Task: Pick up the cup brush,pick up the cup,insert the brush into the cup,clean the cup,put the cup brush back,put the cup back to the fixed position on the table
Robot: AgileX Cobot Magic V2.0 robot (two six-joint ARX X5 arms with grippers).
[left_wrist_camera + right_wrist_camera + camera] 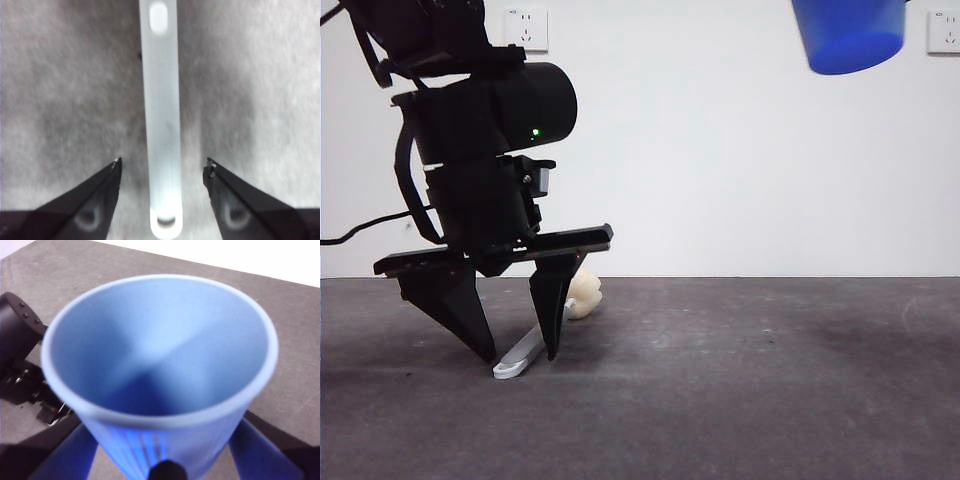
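Observation:
The cup brush (586,296) lies on the table (770,380), cream sponge head toward the wall, grey handle toward the camera. My left gripper (521,352) is down at the table, open, with one jaw on each side of the handle (162,100) and not touching it; the left wrist view shows the gripper (163,161) straddling it. My right gripper (165,454) is shut on the light blue cup (160,365) and holds it upright, high above the table; only the cup's base (850,35) shows at the front view's top right.
A white wall with two power sockets (525,28) stands behind the table. The left arm (15,340) shows at the side of the right wrist view, below the cup.

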